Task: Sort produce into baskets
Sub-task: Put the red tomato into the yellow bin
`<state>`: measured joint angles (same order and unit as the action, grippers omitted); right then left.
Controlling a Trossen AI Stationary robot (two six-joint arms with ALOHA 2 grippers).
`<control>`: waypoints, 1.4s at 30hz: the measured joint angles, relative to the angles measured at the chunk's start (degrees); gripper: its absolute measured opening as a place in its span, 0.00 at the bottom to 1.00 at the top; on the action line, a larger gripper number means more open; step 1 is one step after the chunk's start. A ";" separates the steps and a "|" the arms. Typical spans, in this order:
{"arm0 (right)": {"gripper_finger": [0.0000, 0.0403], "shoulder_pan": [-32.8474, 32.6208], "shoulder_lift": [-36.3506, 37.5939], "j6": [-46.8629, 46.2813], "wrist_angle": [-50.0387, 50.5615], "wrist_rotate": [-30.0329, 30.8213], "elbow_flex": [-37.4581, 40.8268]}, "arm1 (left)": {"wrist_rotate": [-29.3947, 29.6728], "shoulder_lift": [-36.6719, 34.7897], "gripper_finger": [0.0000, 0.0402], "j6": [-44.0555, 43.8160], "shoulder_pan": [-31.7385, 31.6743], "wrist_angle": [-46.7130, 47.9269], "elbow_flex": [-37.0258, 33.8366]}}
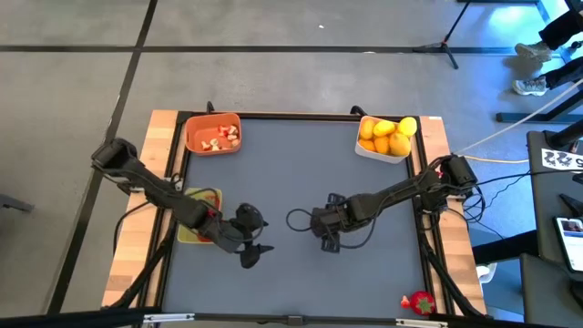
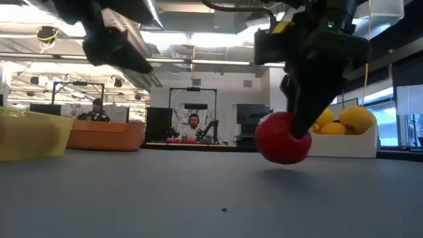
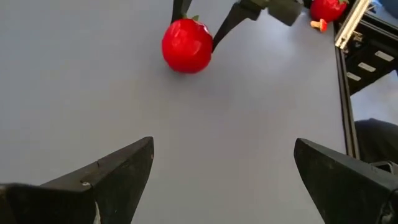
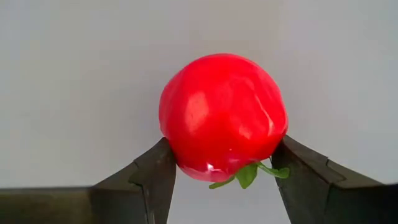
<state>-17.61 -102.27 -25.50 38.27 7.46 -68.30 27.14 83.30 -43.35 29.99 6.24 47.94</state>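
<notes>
A round red fruit [image 4: 222, 118] with a green top hangs just above the grey mat, with my right gripper [image 4: 224, 155] shut on it near the table's middle [image 1: 325, 239]; from above the gripper hides it. My left gripper [image 3: 224, 180] stands open over bare mat [image 1: 255, 255], a short way to the fruit's left, with nothing between its fingers. The orange basket [image 1: 212, 134] holds pale-and-red bits at the far left. Yellow and orange citrus fills the white basket [image 1: 387, 138] at the far right. The yellow-green basket [image 1: 199, 219] lies partly under my left arm. My right gripper pinches the red fruit between its two fingers, on two opposite sides [image 4: 171, 155] close to the green-topped end. The fingers [image 3: 222, 31] come steeply from above. The fruit [image 2: 283, 137] sits upright with its green top up and hangs just clear of the mat.
Another red fruit [image 1: 419, 302] and a small bit lie at the table's near right corner, beside the frame rail. Open grey mat lies between the two grippers and the far baskets. People sit at desks in the room beyond [image 2: 192, 125].
</notes>
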 joint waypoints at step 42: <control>0.80 -1.03 -0.96 3.52 -5.70 -2.06 -6.07 | -0.35 12.16 0.95 0.28 -3.54 -16.30 0.00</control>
<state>-18.63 -103.23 -21.98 32.57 5.41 -74.36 26.79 95.46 -43.07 26.46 -10.07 47.94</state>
